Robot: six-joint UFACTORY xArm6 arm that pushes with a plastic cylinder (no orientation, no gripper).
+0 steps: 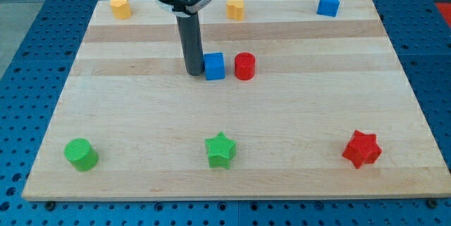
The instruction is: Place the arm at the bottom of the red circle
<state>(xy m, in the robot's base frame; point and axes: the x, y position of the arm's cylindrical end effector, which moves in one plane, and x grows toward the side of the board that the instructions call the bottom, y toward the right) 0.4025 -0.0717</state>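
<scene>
— Where is the red circle [244,66]?

— On the desk [141,120], a little above the middle and slightly right of centre. It stands upright, a short red cylinder.

— What sits closest to it?

— A blue cube [214,66], just beside it on the view's left, with a narrow gap between them.

— And my tip [194,73]?

— It rests on the desk at the left side of the blue cube, touching it or nearly so; I cannot tell which. So the cube lies between my tip and the red circle, and my tip is level with the circle, not below it.

— Is there a pincer, spread or pressed together?

— No pincer shows; the arm ends in a plain dark rod.

— What else is on the desk?

— Along the top edge: a yellow block [120,6] at the left, another yellow block [235,8] near the middle, partly beside the arm's housing, and a blue house-shaped block [328,4] at the right. Along the bottom: a green cylinder [81,154] at the left, a green star [220,149] in the middle, and a red star [361,148] at the right. All of these are well apart from the red circle.
</scene>
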